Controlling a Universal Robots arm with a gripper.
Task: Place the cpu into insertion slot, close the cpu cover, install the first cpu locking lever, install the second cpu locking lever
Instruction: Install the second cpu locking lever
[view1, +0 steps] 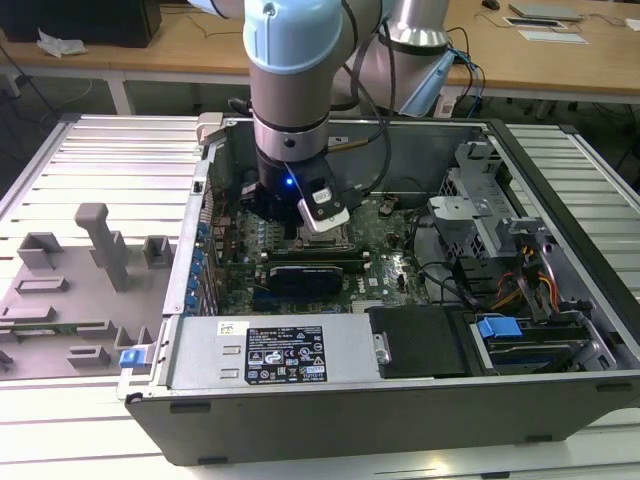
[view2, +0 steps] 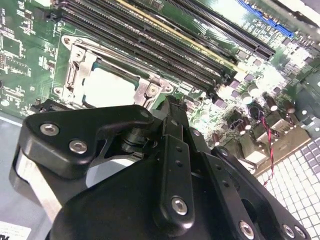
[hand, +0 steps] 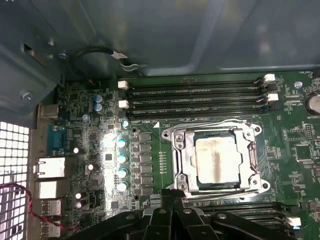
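Observation:
The cpu (hand: 216, 159), a silver-grey square chip, lies flat in the insertion slot (hand: 261, 186) on the green board. The cpu cover (hand: 182, 160), a dark-silver frame, lies down around it, the chip showing through its cut-out. A thin wire lever (hand: 210, 126) runs along the side next to the memory slots. My gripper (hand: 172, 196) hovers just off the socket's edge, fingers together with nothing seen between them. In the second wrist view the cpu (view2: 107, 87) and cover (view2: 150, 90) sit just beyond the gripper (view2: 170, 107). In the exterior view the gripper (view1: 300, 228) reaches down into the open computer case.
Long black memory slots (hand: 195, 100) run beside the socket, with a row of capacitors (hand: 121, 165) and rear ports (hand: 50, 167) nearby. The case's metal wall (hand: 150, 35) stands close behind. A power supply (view1: 290, 350), drive bay (view1: 520, 340) and grey fixture tray (view1: 90, 270) surround the work area.

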